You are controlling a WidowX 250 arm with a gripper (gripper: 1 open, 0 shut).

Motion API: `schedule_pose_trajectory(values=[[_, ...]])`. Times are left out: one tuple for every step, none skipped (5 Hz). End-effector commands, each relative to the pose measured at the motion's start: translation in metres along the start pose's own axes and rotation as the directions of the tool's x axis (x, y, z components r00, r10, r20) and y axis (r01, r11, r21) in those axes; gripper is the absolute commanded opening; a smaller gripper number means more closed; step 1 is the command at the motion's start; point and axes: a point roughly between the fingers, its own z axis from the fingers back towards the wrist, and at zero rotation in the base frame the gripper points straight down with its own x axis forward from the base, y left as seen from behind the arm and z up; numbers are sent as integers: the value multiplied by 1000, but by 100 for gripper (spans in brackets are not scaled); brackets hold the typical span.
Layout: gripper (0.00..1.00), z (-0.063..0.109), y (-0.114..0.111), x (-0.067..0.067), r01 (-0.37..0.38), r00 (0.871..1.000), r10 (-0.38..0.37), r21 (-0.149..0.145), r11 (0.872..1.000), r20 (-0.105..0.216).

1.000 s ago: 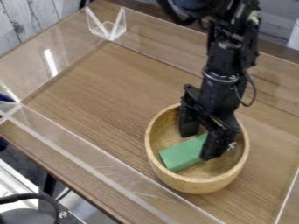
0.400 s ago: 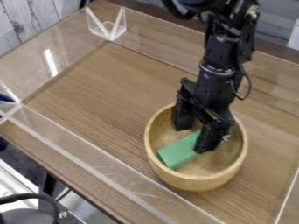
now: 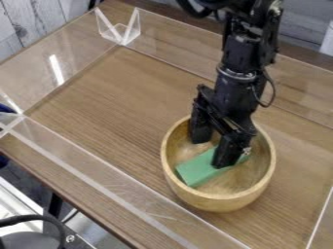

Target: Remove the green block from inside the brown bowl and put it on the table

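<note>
The brown bowl [image 3: 250, 196] sits on the table [image 3: 117, 97] at the lower right of the camera view. Inside it lies the green block [image 3: 200, 173], resting against the bowl's left inner side, its middle partly hidden behind a finger. My black gripper [image 3: 216, 136] points steeply down into the bowl, open, its two fingers [image 3: 231, 149] spread on either side of the block's upper end. Nothing is gripped between them.
Clear acrylic walls [image 3: 78, 146] edge the table along the front and left. A clear bracket [image 3: 120, 26] stands at the far corner. Bare tabletop stretches left of the bowl.
The gripper has shifted slightly left and up inside the bowl, still open. The green block lies where it was.
</note>
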Motion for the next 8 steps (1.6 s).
schedule_pose_trajectory(values=[[100, 20, 3, 4, -7, 997, 6, 7, 1000, 78], [100, 12, 3, 2, -22, 997, 23, -11, 1000, 75], [0, 6, 3, 1, -41, 996, 43, -29, 999, 74], [0, 7, 2, -1, -40, 997, 42, -27, 999, 70], [0, 11, 1, -5, -40, 997, 41, -23, 999, 66], [0, 20, 0, -8, -47, 996, 48, -15, 999, 73], [0, 50, 2, -14, -66, 992, 65, 5, 998, 111], [0, 82, 12, -6, -85, 985, 80, 22, 996, 155]])
